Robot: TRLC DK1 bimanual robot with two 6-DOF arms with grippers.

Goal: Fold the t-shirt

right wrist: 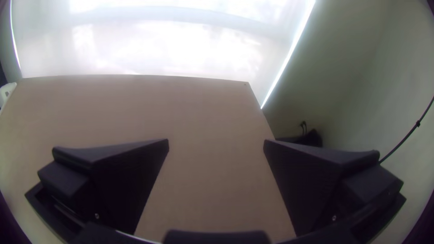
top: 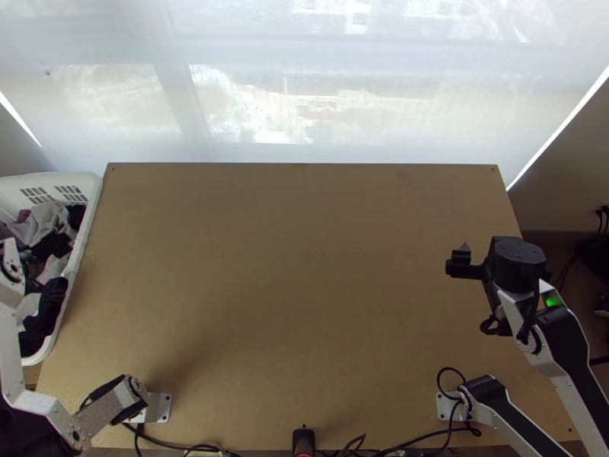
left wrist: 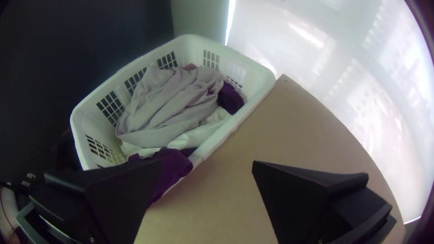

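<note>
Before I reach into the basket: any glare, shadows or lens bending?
Top view: glare on the blind, faint shadow on the table, lower left. Left wrist view: blind washed out, table edge bowed. Right wrist view: blind glaring, lower corners dark.

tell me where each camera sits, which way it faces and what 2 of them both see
Top view: fixed high over the near edge, looking steeply down on the light wooden table; the silver-grey and black left arm and right arm show.
Left wrist view: on the left arm's wrist, facing the slotted white plastic basket; the open black left gripper shows.
Right wrist view: on the right arm's wrist, facing across the table to the white window covering; the open black right gripper shows.
Shared: top and left wrist views both show basket and table.
</note>
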